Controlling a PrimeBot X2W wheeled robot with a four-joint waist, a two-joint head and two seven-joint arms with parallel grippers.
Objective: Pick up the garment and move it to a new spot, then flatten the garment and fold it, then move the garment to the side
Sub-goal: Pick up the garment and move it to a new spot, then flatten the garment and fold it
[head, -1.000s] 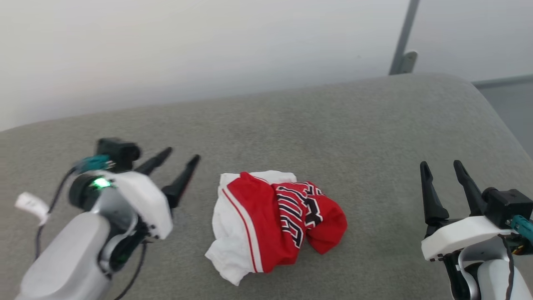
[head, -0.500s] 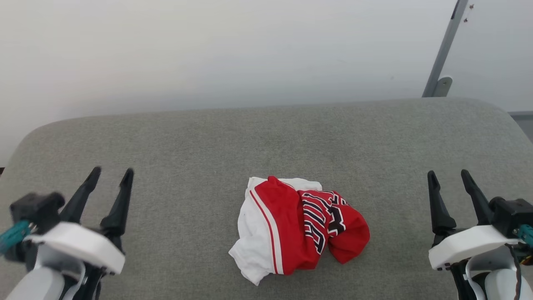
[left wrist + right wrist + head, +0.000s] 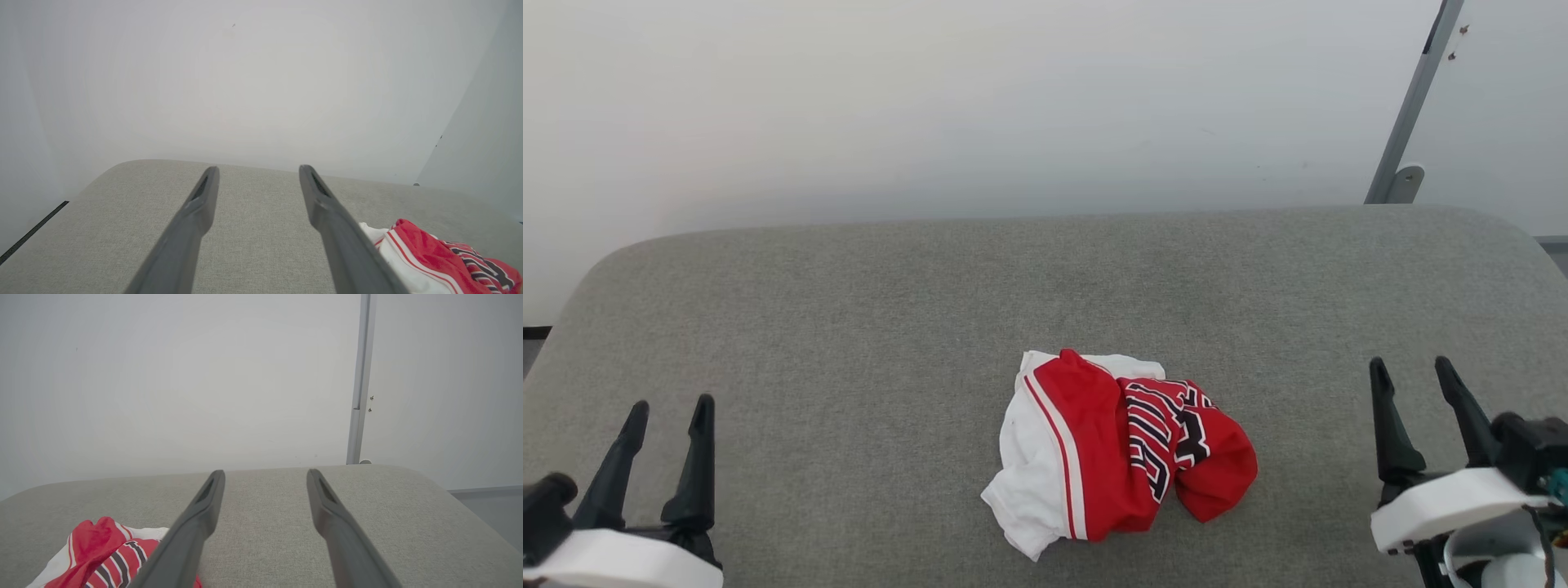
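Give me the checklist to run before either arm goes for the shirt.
1. Left pincer open and holding nothing: ok.
2. Right pincer open and holding nothing: ok.
3. Shirt in view between the two pincers, touched by neither: ok.
4. Shirt lying flat: not ok, it is crumpled in a heap.
5. Room on the grey pad for a new spot: ok, bare fabric on both sides of the shirt.
6. Collar or hem exposed for a grasp: cannot tell, the folds hide them.
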